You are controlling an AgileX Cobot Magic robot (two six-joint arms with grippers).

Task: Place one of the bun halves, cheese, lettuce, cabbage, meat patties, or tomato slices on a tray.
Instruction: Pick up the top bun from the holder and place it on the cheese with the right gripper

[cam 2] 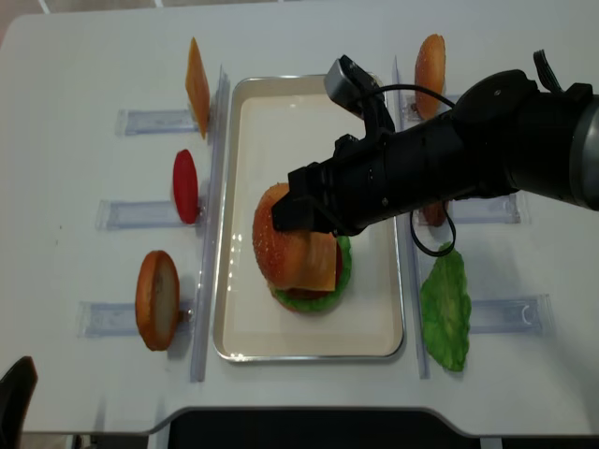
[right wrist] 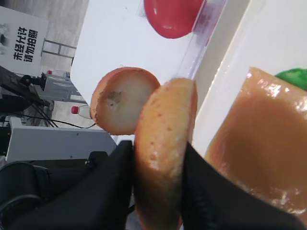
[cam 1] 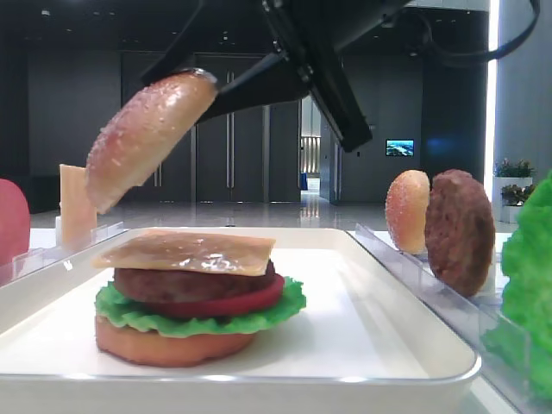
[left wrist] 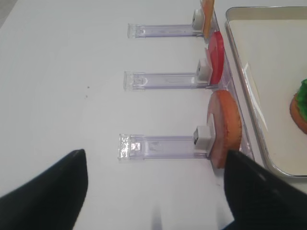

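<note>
My right gripper [cam 1: 203, 82] is shut on a domed, seeded top bun [cam 1: 147, 138], tilted on edge in the air above the left side of the white tray [cam 1: 259, 378]. In the right wrist view the black fingers [right wrist: 110, 191] press both faces of the bun [right wrist: 163, 143]. Below it on the tray stands a stack: cheese [cam 1: 185, 252] on a meat patty [cam 1: 172, 285], a tomato slice [cam 1: 233, 302], lettuce [cam 1: 285, 306] and a flat bottom bun [cam 1: 164, 345]. My left gripper [left wrist: 153, 191] is open over bare table, left of the tray. No cabbage is in view.
Clear slotted racks flank the tray. The left ones hold a cheese slice [cam 2: 197, 75], a tomato slice [cam 2: 185, 185] and a bun half [cam 2: 157, 299]. The right ones hold a bun half [cam 2: 430, 61], a patty [cam 1: 457, 228] and a lettuce leaf [cam 2: 445, 313].
</note>
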